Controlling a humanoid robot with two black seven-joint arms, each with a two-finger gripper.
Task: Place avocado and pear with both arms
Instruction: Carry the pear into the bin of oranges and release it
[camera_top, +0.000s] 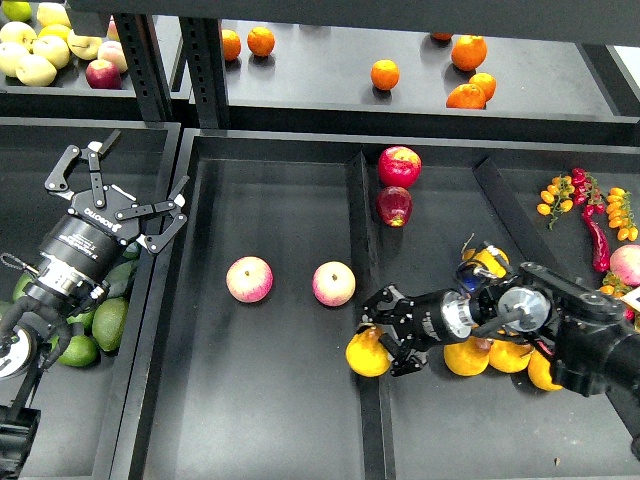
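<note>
- Avocado (110, 322) lies in the left tray, among other green fruits of the same kind, partly under the left arm and beside the tray's right wall.
- Pear (367, 353), golden yellow with an orange-brown blotch, is held by the right gripper in the air over the divider ridge between the middle tray and the right tray, just left of a cluster of plain yellow pears (467, 357).
- Right gripper (383, 335) reaches in from the right edge; its fingers are spread around the pear, one above and one below it, close against the skin.
- Left gripper (125, 185) hangs over the left tray's right wall with its two fingers wide apart and nothing between them, well above the avocado in the view.
- Two pink-yellow apples (249, 279) rest side by side on the floor of the middle tray (270, 400), apart from each other and from both grippers.
- Two red apples (398, 166) lie near the top of the divider, one behind the other, almost touching.
- Oranges (385, 74) are scattered on the upper shelf; pale yellow-green apples (35, 70) and a red one fill the shelf's left corner.
- Red chilli (596, 240) and small orange and red cherry tomatoes (555, 195) lie at the far right, with a pink fruit at the edge of the view.
</note>
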